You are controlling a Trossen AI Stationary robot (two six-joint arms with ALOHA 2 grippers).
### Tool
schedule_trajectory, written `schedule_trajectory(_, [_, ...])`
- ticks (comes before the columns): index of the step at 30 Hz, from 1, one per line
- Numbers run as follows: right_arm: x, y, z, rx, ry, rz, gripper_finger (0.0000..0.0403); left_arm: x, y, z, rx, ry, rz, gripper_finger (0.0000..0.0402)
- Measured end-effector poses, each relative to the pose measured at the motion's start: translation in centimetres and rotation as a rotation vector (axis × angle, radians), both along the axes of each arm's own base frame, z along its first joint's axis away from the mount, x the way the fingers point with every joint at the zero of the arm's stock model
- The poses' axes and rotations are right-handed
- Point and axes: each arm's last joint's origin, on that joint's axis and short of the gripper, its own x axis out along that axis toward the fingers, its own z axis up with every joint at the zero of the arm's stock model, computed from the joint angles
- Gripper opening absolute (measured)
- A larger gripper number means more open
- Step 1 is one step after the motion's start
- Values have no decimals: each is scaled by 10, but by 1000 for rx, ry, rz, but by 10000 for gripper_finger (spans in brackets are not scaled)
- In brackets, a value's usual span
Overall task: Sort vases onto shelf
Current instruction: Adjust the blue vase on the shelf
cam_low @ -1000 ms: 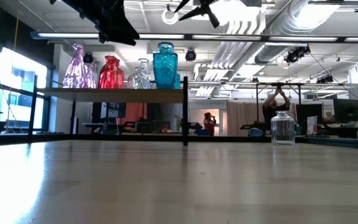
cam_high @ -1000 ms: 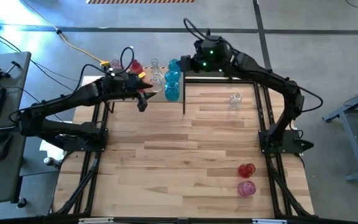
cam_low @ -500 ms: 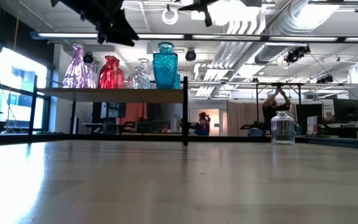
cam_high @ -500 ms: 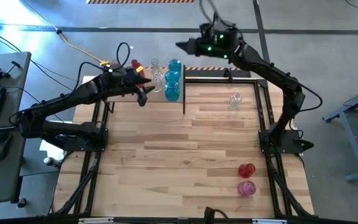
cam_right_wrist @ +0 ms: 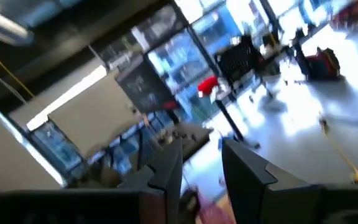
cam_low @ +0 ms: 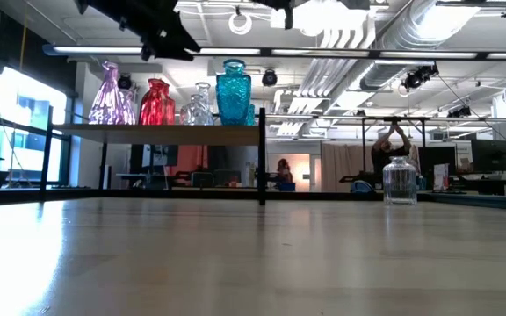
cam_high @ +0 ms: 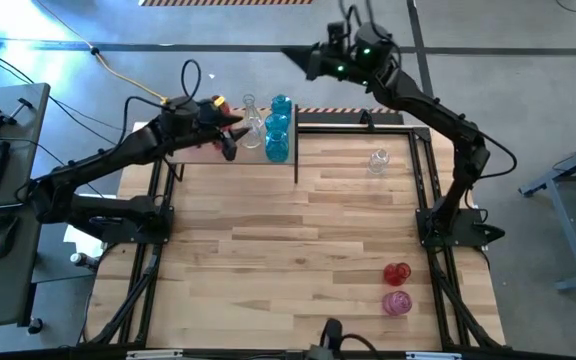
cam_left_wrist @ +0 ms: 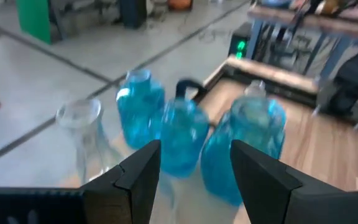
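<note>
A table seen from above, with two dark robot arms reaching toward its far edge. At far left, the left gripper point(cam_high: 230, 148) hangs over the shelf point(cam_low: 161, 128), a raised light-wood panel at the table's far left corner. Its fingers point(cam_left_wrist: 143, 171) stand apart with nothing between them, pointing at the vases already there.

On the shelf, left to right, stand a pink vase point(cam_low: 107, 93), a red vase point(cam_low: 156, 102), a clear vase point(cam_low: 200, 104) and a group of teal vases point(cam_high: 278, 130), which crowd together near the shelf's right end.

Further right, the right gripper point(cam_high: 298, 55) is lifted high beyond the table's far edge, aimed out at the room. Its fingers point(cam_right_wrist: 166, 168) show a narrow gap and hold nothing.

On the bare tabletop, a clear jar point(cam_high: 378, 161) stands near the far right side. A red vase point(cam_high: 397, 274) and a pink vase point(cam_high: 396, 302) sit just beside each other near the front right, well apart from the shelf.

Likely risk: the left gripper is close over tightly packed glass, so a low or sideways move could knock a vase over or off the shelf edge.
</note>
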Motion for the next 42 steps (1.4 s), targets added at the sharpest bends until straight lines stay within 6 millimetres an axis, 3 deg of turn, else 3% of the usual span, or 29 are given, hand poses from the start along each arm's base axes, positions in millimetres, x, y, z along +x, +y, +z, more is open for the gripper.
schedule_trajectory(5, [11, -3, -20, 65, 107, 22, 94, 7, 10, 5, 27, -102, -72, 186])
schedule_trajectory(12, [12, -3, -39, 171, 248, 40, 94, 16, 25, -4, -29, -126, -75, 186])
schedule_trajectory(19, [11, -1, -44, 231, 288, 64, 94, 23, 36, -13, -131, -145, -52, 186])
schedule_trajectory(31, [10, -1, -48, 231, 330, 64, 94, 48, 65, 23, -344, -68, -42, 186])
schedule_trajectory(38, [10, 0, -50, 240, 346, 64, 94, 59, 75, 31, -490, -99, -45, 186])
schedule_trajectory(42, [10, 0, -50, 240, 346, 64, 94, 62, 81, 22, -572, -77, -27, 186])
